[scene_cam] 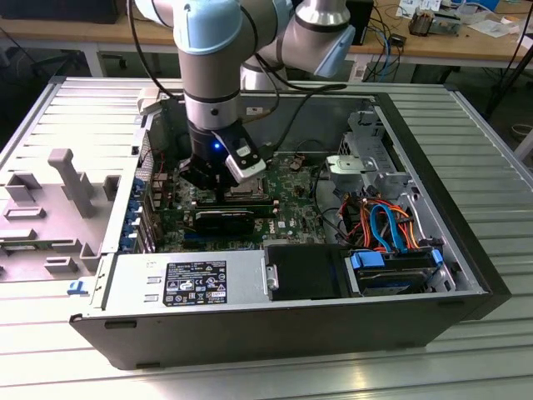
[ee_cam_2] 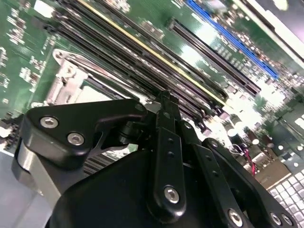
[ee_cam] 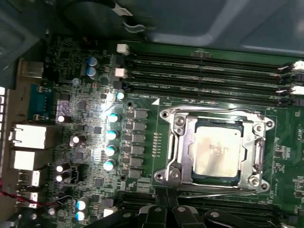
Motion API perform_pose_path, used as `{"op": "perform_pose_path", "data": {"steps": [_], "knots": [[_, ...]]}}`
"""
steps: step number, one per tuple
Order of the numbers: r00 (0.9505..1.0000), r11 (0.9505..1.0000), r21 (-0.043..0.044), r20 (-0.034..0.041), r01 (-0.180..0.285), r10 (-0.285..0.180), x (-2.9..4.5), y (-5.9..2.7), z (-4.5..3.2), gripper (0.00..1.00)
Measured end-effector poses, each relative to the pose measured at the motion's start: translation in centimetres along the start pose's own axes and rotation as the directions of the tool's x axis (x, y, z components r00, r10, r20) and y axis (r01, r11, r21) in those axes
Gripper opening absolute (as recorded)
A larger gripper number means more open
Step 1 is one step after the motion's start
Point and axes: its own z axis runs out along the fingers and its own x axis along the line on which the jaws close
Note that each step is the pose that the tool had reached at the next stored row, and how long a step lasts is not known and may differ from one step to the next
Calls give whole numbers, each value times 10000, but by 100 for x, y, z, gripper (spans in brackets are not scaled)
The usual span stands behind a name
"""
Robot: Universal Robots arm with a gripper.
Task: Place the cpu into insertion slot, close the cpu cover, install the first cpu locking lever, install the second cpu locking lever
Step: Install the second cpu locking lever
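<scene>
Inside the green board's square socket (ee_cam: 216,152) the silver-grey square cpu (ee_cam: 217,153) sits, silvery cover frame (ee_cam: 183,142) down around it. Whether both levers are latched, I cannot tell. Just above hangs my pincer (ee_cam_2: 164,102), tips together, holding nothing.

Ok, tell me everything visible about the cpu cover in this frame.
The cpu cover is a thin, shiny silver metal frame with a square window, seen in the first wrist view. It lies flat and closed over the insertion slot on the green board, with the cpu showing dull grey through the window. Screws sit at its corners. It lies beside the long black memory slots. Nothing grips it.
</scene>
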Motion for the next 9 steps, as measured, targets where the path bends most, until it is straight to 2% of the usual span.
{"op": "perform_pose_path", "data": {"steps": [6, 9], "knots": [[9999, 9999, -13, 3, 110, -110, 37, 7, 4, 11], [9994, 9994, -57, 10, 337, -337, 63, 17, 12, 11]]}}
